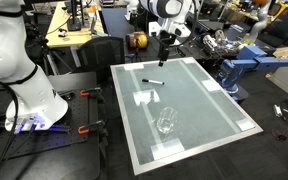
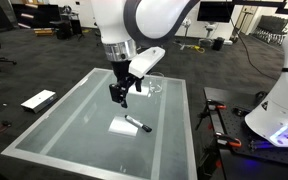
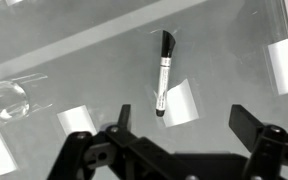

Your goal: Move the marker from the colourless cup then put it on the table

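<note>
The marker (image 3: 163,72), a short stick with a white barrel and black cap, lies flat on the table (image 1: 199,105), partly over a white tape rectangle. It also shows in both exterior views (image 1: 153,82) (image 2: 136,124). The colourless cup (image 1: 166,123) stands apart from it on the tabletop; it also shows in an exterior view (image 2: 154,86) and at the left edge of the wrist view (image 3: 6,100). My gripper (image 3: 179,125) (image 1: 162,60) (image 2: 118,98) is open and empty, raised above the marker.
White tape rectangles (image 3: 283,68) mark the tabletop near its edges. A wooden desk with clutter (image 1: 69,30) stands behind the table. A blue robot arm (image 1: 246,65) sits by one side. A white robot base (image 2: 279,110) stands beside the table.
</note>
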Controlling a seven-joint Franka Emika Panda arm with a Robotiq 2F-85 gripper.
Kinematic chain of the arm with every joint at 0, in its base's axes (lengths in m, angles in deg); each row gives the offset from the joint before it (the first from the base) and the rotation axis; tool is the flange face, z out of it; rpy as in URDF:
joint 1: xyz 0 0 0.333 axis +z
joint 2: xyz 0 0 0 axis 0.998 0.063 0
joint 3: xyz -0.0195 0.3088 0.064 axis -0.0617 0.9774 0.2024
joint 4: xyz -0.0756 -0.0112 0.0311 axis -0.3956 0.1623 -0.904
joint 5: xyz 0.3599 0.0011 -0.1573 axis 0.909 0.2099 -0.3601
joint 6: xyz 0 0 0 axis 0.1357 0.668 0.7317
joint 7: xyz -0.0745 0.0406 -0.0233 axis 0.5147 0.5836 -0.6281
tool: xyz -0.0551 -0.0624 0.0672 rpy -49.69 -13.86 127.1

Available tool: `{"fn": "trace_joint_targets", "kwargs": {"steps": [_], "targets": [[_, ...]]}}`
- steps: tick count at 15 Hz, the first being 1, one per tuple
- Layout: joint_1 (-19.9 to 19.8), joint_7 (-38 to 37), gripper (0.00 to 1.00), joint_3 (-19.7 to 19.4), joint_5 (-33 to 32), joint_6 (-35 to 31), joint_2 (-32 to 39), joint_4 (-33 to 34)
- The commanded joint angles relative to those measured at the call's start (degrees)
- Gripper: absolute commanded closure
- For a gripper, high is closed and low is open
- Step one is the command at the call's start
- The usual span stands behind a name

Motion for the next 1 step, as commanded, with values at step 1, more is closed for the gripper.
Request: {"fn": "trace_joint_targets", "kwargs": {"steps": [1], "targets": [[0.04,0.03,0.00,-0.04,0.04,0.18,0.01,0.13]]}}
